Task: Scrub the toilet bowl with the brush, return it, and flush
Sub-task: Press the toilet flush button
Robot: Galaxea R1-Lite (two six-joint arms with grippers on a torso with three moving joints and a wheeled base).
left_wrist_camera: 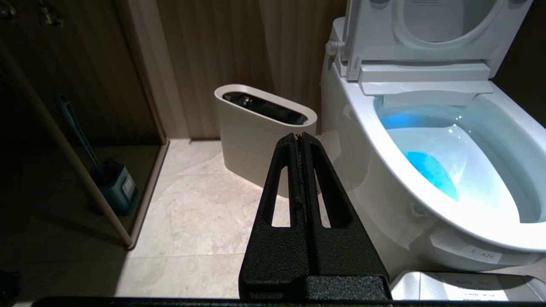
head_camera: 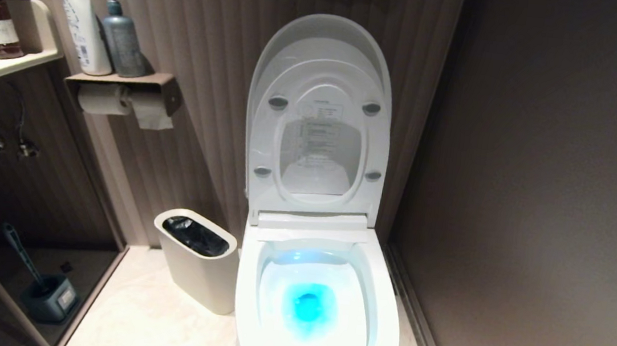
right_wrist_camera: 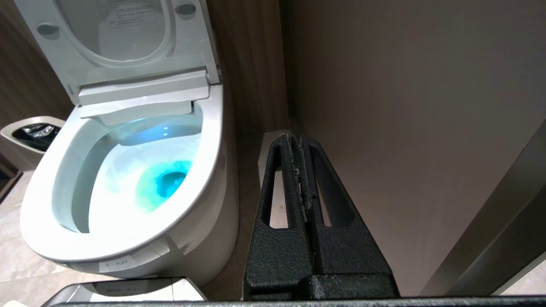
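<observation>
The white toilet bowl (head_camera: 387, 324) stands in the middle with its seat and lid (head_camera: 328, 43) raised against the wall, and blue water glows inside it. In the left wrist view the bowl (left_wrist_camera: 375, 140) lies to one side of my left gripper (left_wrist_camera: 300, 135), which hangs shut and empty above the floor tiles. My right gripper (right_wrist_camera: 296, 137) is also shut and empty, between the bowl (right_wrist_camera: 211, 140) and the side wall. Neither gripper shows in the head view. The brush is in view.
An off-white waste bin (head_camera: 197, 276) with a black liner stands just left of the toilet. Further left, behind a slanted frame (left_wrist_camera: 85, 179), a dark blue-handled scrubber sits in its grey-blue holder (head_camera: 49, 297). Bottles and paper rolls (head_camera: 101, 98) hang on the wall. A plain wall (head_camera: 541, 192) closes the right.
</observation>
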